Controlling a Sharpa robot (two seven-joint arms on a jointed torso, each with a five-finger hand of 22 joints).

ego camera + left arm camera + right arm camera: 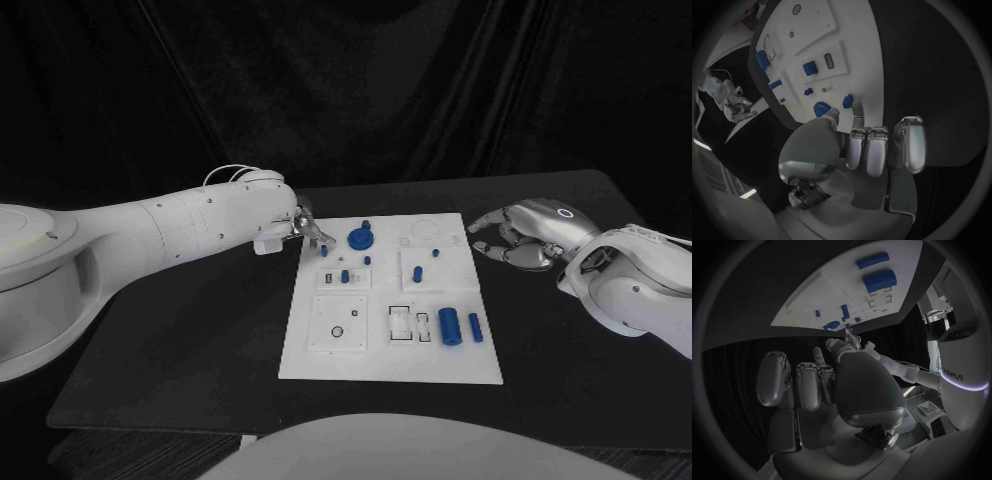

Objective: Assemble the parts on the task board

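the task board (389, 360) lies mid-table. blue parts stand in its recesses: a round part (361, 239) at the far end, two cylinders (462, 326) in the near right corner. the left hand (300, 232) hangs at the board's far left corner, fingers curled, holding nothing. the right hand (516, 238) sits off the board's far right corner, fingers curled in, holding nothing.

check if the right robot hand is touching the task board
Apart. In the head view the right robot hand hovers off the task board's right edge, with a strip of black table visible between its fingers and the white plate.
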